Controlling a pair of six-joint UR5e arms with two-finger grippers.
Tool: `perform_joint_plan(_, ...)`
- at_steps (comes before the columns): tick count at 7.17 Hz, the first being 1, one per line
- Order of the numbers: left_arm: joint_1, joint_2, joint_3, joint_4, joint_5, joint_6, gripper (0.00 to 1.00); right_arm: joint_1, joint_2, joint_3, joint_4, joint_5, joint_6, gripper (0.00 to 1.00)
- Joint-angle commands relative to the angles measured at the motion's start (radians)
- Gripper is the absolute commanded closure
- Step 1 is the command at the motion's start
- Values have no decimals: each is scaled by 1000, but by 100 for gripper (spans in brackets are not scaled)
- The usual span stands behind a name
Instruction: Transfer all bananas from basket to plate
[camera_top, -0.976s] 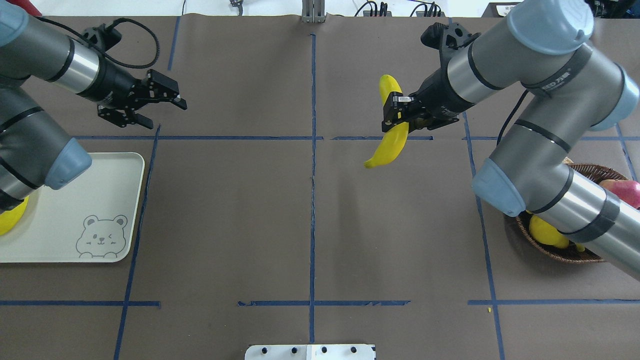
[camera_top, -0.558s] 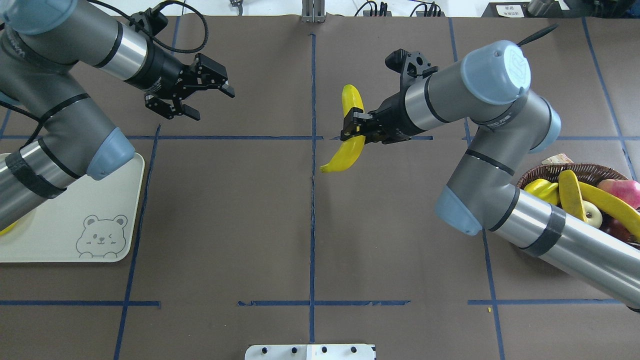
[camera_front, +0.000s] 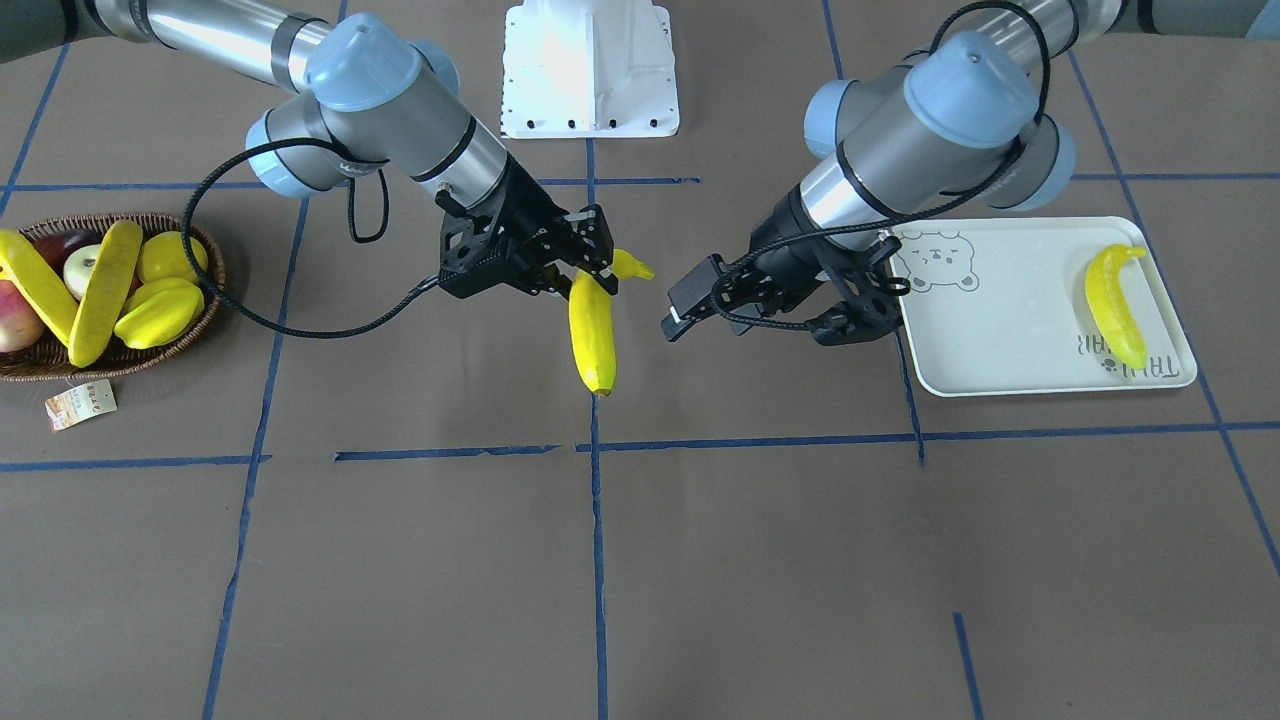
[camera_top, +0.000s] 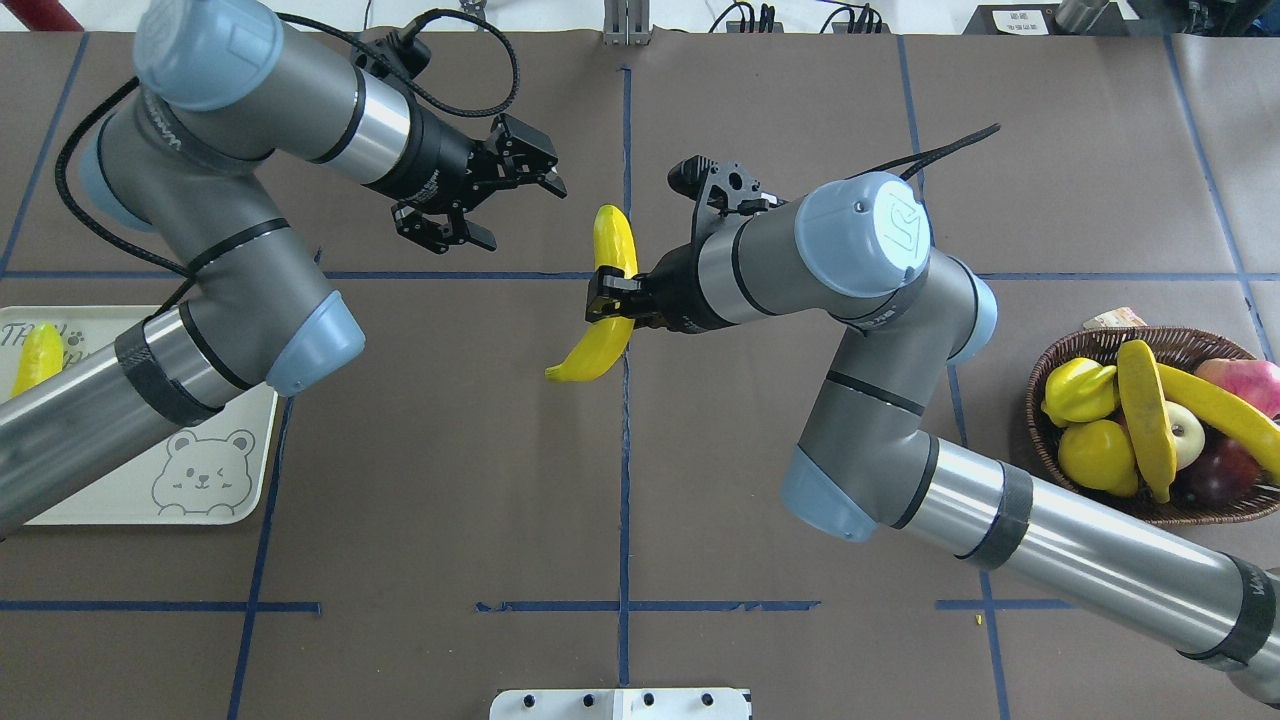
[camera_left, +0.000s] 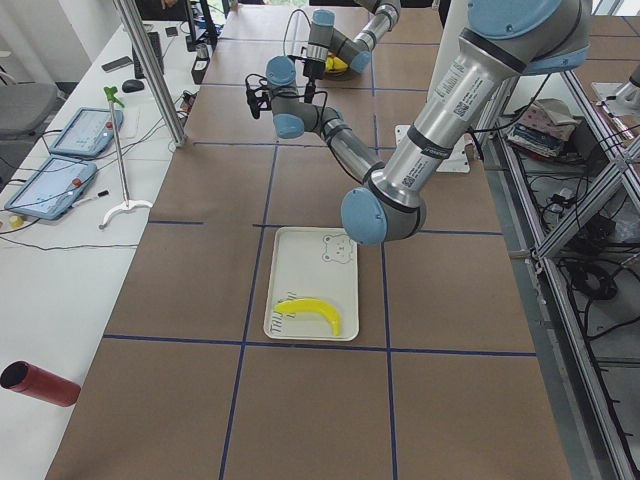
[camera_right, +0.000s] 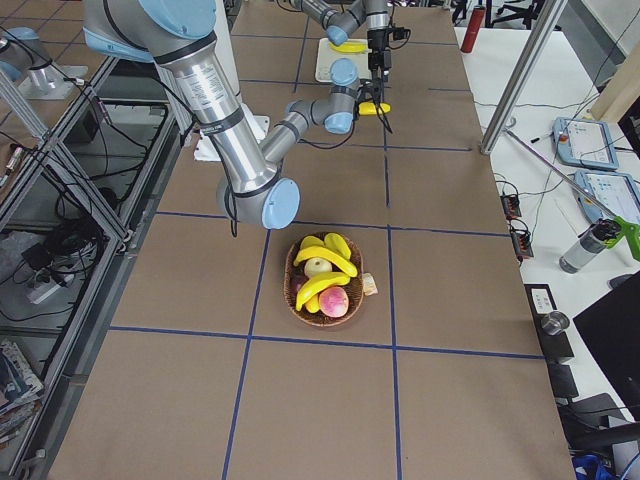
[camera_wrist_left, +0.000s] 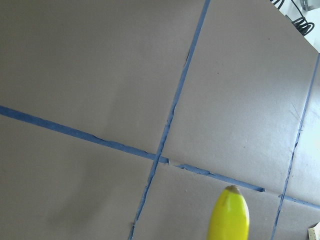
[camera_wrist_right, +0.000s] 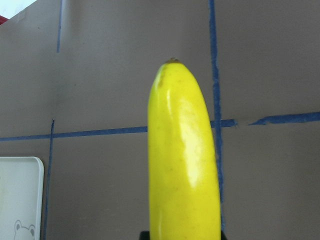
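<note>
Overhead and front cameras opposed across the table

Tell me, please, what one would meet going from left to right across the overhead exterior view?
plate carrying one banana → left gripper, open → held banana in the right gripper → basket of fruit

- We are seeing blue tape lines crossing the brown table cover.
- A lemon, a starfruit and a red apple are sitting together at the overhead view's right edge.
- A paper tag is lying at the front view's left edge.
- A white base plate is sitting at its top centre.
</note>
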Motion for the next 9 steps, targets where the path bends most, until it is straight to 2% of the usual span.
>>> perform_joint_plan(1, 63, -18, 10, 0, 83, -19, 0, -33, 16, -1, 1, -37, 2, 94)
perform_joint_plan(4, 92, -37, 44, 0, 86, -17, 1, -36, 32, 2, 3, -37, 27, 93)
perform_joint_plan(5, 102, -41, 50, 0, 108, -17, 5, -36, 35, 2, 1, -37, 28, 93)
perform_joint_plan(7, 103, -43, 51, 0, 111, -19, 35, -36, 33, 2, 1, -37, 28, 93)
perform_joint_plan(9, 102, -38, 50, 0, 109, -19, 35, -36, 32, 2, 1, -37, 27, 92)
